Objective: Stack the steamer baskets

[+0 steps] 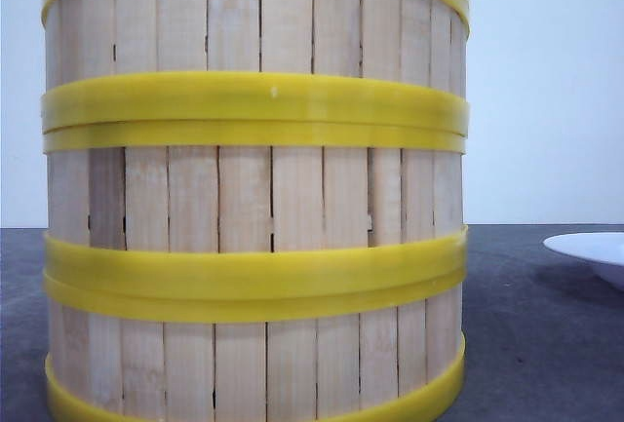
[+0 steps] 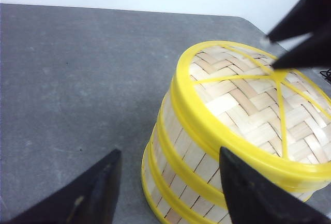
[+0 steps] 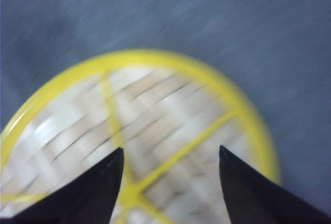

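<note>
Front view: three baskets (image 1: 255, 198) stand stacked on the table (image 1: 536, 344), a plate (image 1: 593, 249) to their right. Left wrist: the left gripper (image 2: 168, 185) hangs released beside the stack, lid (image 2: 253, 105) on top. Right wrist, blurred: the right gripper (image 3: 170, 182) hovers released over the lid; a careless brush could topple the stack.

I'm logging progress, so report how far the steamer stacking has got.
Done: three steamer baskets stand in one stack, capped by the woven lid. In hand: nothing; the left gripper is open beside the stack and the right gripper is open above it. Left: apparently only pulling the arms away.
</note>
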